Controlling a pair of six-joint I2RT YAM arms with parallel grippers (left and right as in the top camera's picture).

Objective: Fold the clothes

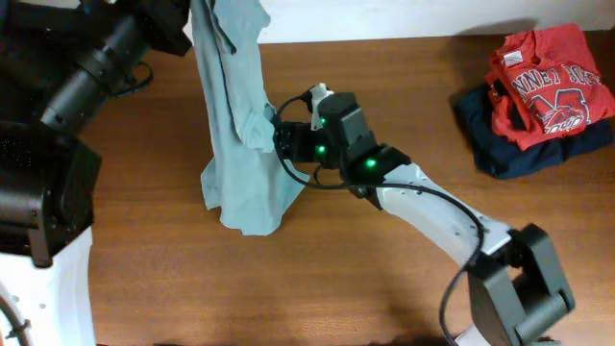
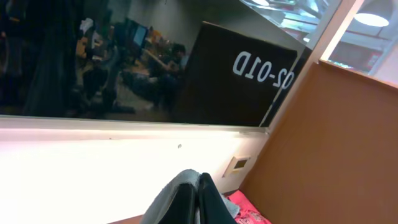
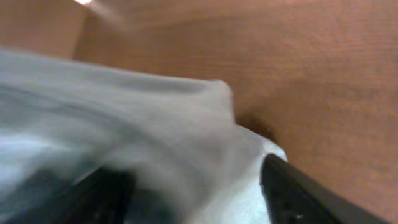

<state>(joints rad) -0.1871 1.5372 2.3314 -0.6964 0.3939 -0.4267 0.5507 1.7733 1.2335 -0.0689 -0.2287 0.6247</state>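
The clothes, a pale sage T-shirt (image 1: 235, 144), hang in a long wrinkled column from the top of the overhead view, with the lower hem resting on the table (image 1: 144, 250). My left gripper (image 1: 197, 13) holds the top of the shirt. In the left wrist view this gripper (image 2: 199, 196) is shut, with grey fabric (image 2: 166, 200) draped over its fingers. My right gripper (image 1: 269, 130) is at the shirt's right edge, about halfway down. In the right wrist view its gripper (image 3: 193, 193) has dark fingers standing apart, and blurred shirt cloth (image 3: 155, 124) fills the gap between them.
A red shirt with white lettering (image 1: 548, 82) lies on a folded dark navy garment (image 1: 509, 149) at the table's far right. The red shirt (image 2: 245, 213) also shows in the left wrist view. The right arm (image 1: 432, 202) crosses the table's middle. The raised left arm fills the left side.
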